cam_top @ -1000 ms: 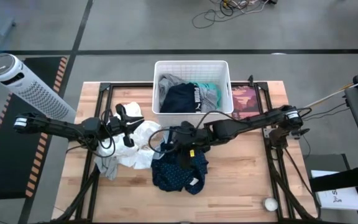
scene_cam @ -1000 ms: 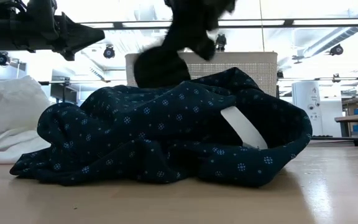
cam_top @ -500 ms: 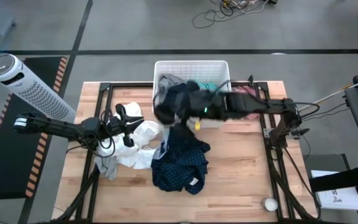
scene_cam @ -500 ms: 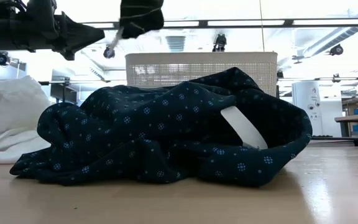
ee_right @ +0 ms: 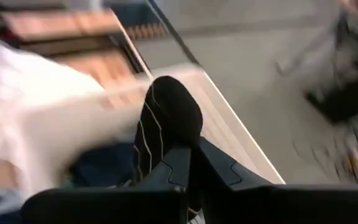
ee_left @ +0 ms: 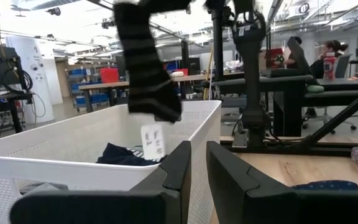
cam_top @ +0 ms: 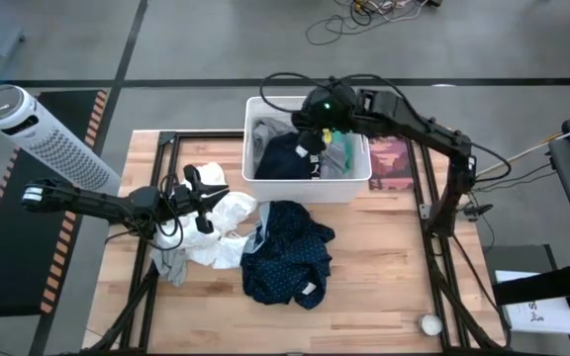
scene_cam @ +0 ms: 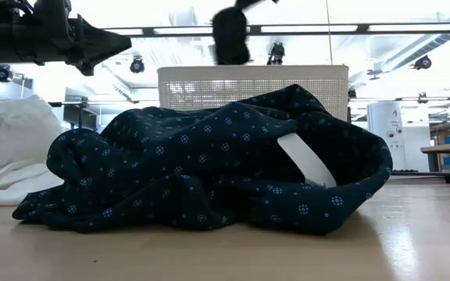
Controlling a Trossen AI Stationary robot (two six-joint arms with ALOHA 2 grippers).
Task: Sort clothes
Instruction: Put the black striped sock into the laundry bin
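My right gripper (cam_top: 315, 127) hangs over the basket (cam_top: 260, 179) at the far edge of the table (cam_top: 384, 277), fingers (ee_right: 179, 163) pinched tight on a dark striped sock (ee_left: 146, 67), which dangles from them above the basket's open top; from the low camera the sock (scene_cam: 230, 35) shows just above the rim. Under it, inside the basket, lie a navy garment with white lettering (cam_top: 287, 156), a grey one (cam_top: 267, 130) at the far left corner and a teal one (cam_top: 332, 138) toward the right wall. My left gripper (cam_top: 209, 202) waits over the left half of the table, above the white clothes (cam_top: 228, 225), and its fingers (ee_left: 182, 167) are nearly together with only a thin gap and nothing in them. The white clothes are heaped left of the table's middle, a greyish fold (cam_top: 172, 265) trailing toward the near edge. Touching them on the right, about mid-table, the dotted navy garment (cam_top: 287, 259) sits crumpled with a pale label (scene_cam: 306, 160) showing; it lies just in front of the basket's near wall. A reddish mat (cam_top: 392, 158) lies flat beside the basket's right wall. Down at the near right corner of the table sits a small round white thing (cam_top: 429, 323), well apart from everything else.
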